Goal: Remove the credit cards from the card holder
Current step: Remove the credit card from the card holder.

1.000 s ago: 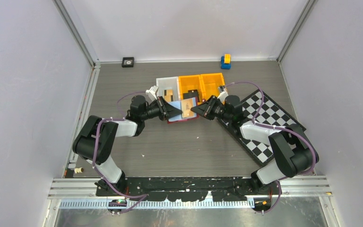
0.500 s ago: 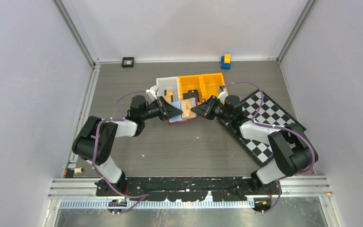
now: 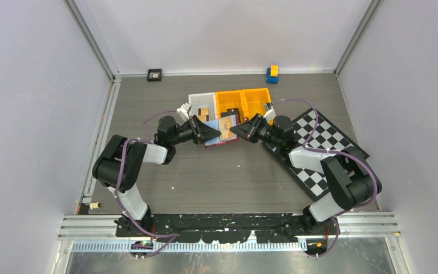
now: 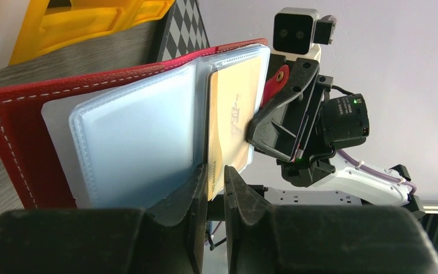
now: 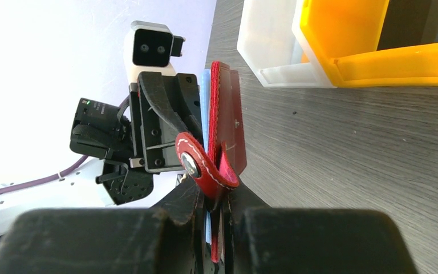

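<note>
The left gripper [image 4: 214, 182] has its jaws drawn close on the near edge of a tan credit card [image 4: 235, 108], which stands partly out of the clear sleeves [image 4: 137, 142] just beyond the fingertips. Whether the pinch takes the card alone or catches a layer of sleeve with it cannot be told. Outward from there the red card holder [image 4: 17, 137] hangs open between the two arms, lifted off the table [image 5: 376, 171] with its cover spread away to one side of the jaws.

Opposite, the right gripper [image 5: 219, 208] is pressed together on the far edge of the red cover, with the snap tab [image 5: 205, 165] curling over just in front of its fingers. Past it and to one side sit a white bin [image 5: 268, 40] and a yellow bin [image 5: 370, 63].

The step in hand looks like drawing this card out while the right arm braces the holder. The next move probably calls for a straight pull along the sleeve's length, with a grip firm enough not to slip and the right arm kept steady.

How many cards remain in the other sleeves is hidden; the pale pockets look empty, but that is not certain. The card's near edge is lost between the left fingers, and the top view is too small to show either grip.
</note>
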You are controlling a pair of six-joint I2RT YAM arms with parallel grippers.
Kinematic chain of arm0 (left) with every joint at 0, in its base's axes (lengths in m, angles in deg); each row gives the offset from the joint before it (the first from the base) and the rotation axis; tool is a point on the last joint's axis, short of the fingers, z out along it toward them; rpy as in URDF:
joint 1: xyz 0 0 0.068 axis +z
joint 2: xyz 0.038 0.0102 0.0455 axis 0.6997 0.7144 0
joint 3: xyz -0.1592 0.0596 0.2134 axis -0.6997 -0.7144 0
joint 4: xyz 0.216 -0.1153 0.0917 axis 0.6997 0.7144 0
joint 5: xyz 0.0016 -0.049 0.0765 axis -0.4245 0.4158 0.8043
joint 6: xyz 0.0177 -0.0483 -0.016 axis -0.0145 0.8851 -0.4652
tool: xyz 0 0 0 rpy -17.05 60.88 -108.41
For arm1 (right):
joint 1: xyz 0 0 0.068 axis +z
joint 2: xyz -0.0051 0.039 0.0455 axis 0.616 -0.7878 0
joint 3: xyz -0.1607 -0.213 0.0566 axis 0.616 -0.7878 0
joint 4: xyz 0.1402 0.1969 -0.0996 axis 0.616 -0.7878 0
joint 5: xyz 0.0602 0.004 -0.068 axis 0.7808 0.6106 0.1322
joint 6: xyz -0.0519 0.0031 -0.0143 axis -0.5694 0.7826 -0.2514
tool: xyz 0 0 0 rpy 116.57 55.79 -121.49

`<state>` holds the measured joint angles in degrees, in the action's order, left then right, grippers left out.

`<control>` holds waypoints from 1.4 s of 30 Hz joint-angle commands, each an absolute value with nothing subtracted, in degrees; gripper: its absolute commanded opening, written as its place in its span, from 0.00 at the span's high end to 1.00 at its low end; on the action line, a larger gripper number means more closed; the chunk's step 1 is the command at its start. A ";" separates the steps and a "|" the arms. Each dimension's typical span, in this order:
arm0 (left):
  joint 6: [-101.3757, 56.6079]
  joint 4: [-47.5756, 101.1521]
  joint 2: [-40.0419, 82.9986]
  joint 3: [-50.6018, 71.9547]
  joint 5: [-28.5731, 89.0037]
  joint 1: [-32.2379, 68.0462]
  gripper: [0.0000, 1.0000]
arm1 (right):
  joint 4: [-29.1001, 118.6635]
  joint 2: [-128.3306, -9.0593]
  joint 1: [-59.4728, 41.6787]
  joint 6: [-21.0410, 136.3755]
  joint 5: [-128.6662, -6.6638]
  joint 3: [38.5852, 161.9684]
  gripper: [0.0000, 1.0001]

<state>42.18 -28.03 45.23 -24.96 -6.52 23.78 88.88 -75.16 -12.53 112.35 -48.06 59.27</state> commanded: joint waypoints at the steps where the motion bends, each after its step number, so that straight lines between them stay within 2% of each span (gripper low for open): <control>1: 42.39 -31.91 46.17 -22.87 -10.30 21.42 0.82 | 96.36 -75.10 -10.76 114.85 -42.88 58.82 0.94; 8: 41.19 -30.29 46.82 -22.37 -10.13 20.98 0.82 | 97.38 -75.56 -10.71 115.72 -42.52 58.88 0.93; 18: 46.29 -40.74 45.83 -23.08 -11.40 21.02 1.00 | 89.31 -76.59 -10.69 112.53 -44.46 60.67 0.90; 20: 46.68 -41.46 45.90 -23.14 -11.44 21.18 1.00 | 89.33 -76.86 -10.77 112.79 -44.42 60.76 0.90; 25: 47.12 -41.91 45.74 -24.31 -10.69 22.64 1.00 | 90.12 -75.83 -11.94 113.57 -45.04 59.55 0.77; 27: 46.78 -40.93 45.87 -24.71 -10.27 23.29 1.00 | 91.26 -75.03 -12.68 114.14 -45.22 58.58 0.76; 38: 37.26 -23.10 42.79 -24.23 -7.89 24.19 1.00 | 96.63 -72.85 -15.17 116.86 -45.34 55.44 0.77; 42: 35.68 -20.68 41.49 -24.14 -7.37 24.19 1.00 | 96.88 -72.44 -15.44 116.98 -45.42 55.14 0.88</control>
